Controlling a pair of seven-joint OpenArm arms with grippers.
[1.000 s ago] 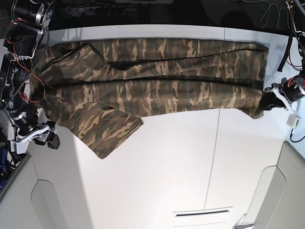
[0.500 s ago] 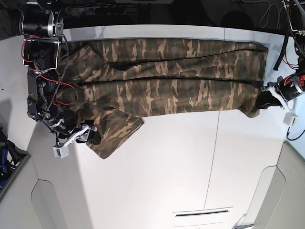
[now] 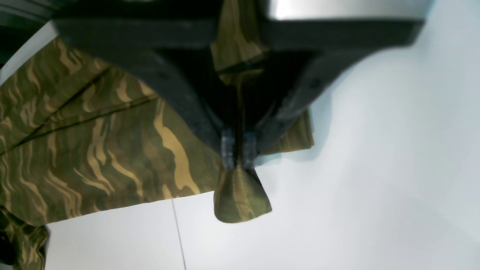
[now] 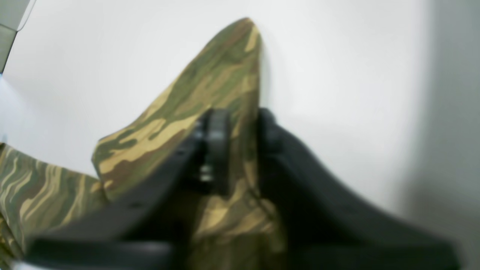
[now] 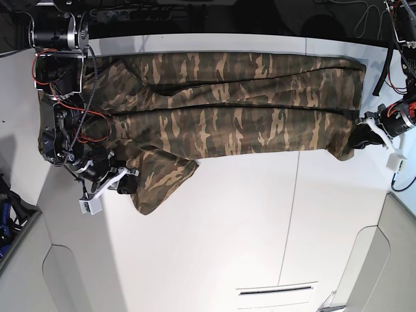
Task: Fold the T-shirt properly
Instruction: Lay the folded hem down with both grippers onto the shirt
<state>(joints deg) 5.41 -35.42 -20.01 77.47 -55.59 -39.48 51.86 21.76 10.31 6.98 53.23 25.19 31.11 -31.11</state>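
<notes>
Currently the desk (image 5: 247,214) carries the T-shirt (image 5: 234,110), which lies stretched lengthwise across its far half in a long band, with fold lines running along it. I judge the lengthwise folds largely made; one sleeve flap at the collar end sticks out toward the near side, and the crosswise folds are not yet done.

My right tool (image 5: 120,182) sits at that sleeve end and is closing on a peak of cloth. My left tool (image 5: 364,138) is at the opposite corner, at the hem end, clenched on a small tab of fabric.

Only the base view shows the whole garment and both arms at once. The left wrist view alone confirms the pinch: fabric passes between the pads (image 3: 227,150) and flares out below them. The right wrist view shows the cloth lifted into a ridge above the desk, which the base view does not reveal; that view is blurred.
</notes>
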